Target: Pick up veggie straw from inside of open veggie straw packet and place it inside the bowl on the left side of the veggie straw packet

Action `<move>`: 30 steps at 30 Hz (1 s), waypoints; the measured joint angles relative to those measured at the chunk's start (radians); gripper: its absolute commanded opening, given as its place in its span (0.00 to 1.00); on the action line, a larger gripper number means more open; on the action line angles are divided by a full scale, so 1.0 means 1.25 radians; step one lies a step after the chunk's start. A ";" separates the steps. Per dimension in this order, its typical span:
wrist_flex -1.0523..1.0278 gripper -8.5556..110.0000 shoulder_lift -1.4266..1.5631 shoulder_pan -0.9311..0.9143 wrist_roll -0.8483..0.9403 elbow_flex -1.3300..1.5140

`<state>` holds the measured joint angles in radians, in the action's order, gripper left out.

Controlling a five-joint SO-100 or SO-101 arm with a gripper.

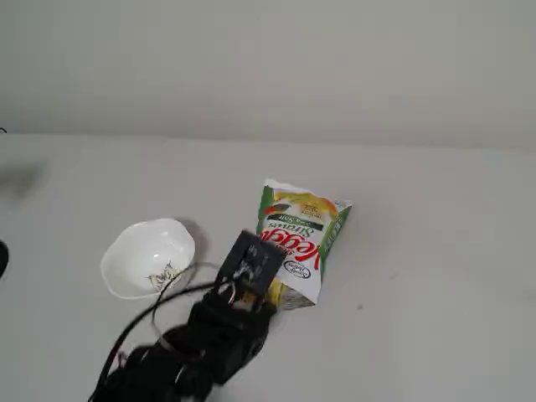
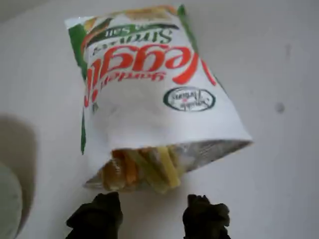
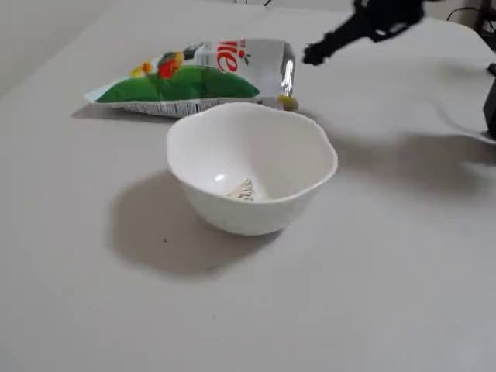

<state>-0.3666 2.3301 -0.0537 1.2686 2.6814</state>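
The veggie straw packet [image 1: 300,230] lies flat on the white table, its open mouth facing my gripper. In the wrist view the packet [image 2: 149,94] shows its silvery lining, with a yellow veggie straw [image 2: 168,168] among several yellow and orange sticks in the mouth. My gripper [image 2: 151,216] is open and empty, its dark fingertips [image 2: 97,216] just short of the mouth, not touching. In a fixed view the gripper [image 1: 255,268] hovers over the packet's open end. The white bowl [image 1: 126,251] stands to the packet's left, holding only its grey motif. It also shows in another fixed view [image 3: 232,217].
In another fixed view the packet [image 3: 194,77] lies behind the bowl, a yellow stick end [image 3: 287,101] at its mouth, and the gripper [image 3: 314,53] hangs above it. The arm's body and cables [image 1: 193,343] fill the lower middle. The bowl's edge [image 2: 7,204] shows at the wrist view's lower left.
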 measured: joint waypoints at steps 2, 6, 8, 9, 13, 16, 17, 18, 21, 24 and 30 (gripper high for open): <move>0.029 0.22 -0.060 0.000 0.000 -0.018; 0.069 0.22 -0.171 0.000 0.000 -0.064; 0.088 0.22 -0.218 0.000 0.000 -0.088; 0.096 0.22 -0.241 0.000 0.000 -0.101; 0.123 0.21 -0.314 0.000 0.000 -0.136; 0.139 0.21 -0.362 -0.002 0.000 -0.158; 0.146 0.21 -0.377 -0.006 0.000 -0.163; 0.151 0.21 -0.391 -0.007 0.000 -0.169; 0.168 0.21 -0.434 -0.012 0.000 -0.185; 0.179 0.21 -0.471 -0.017 0.000 -0.205; 0.191 0.19 -0.512 -0.022 0.000 -0.223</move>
<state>-0.1273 1.6904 -0.0813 1.2686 2.4022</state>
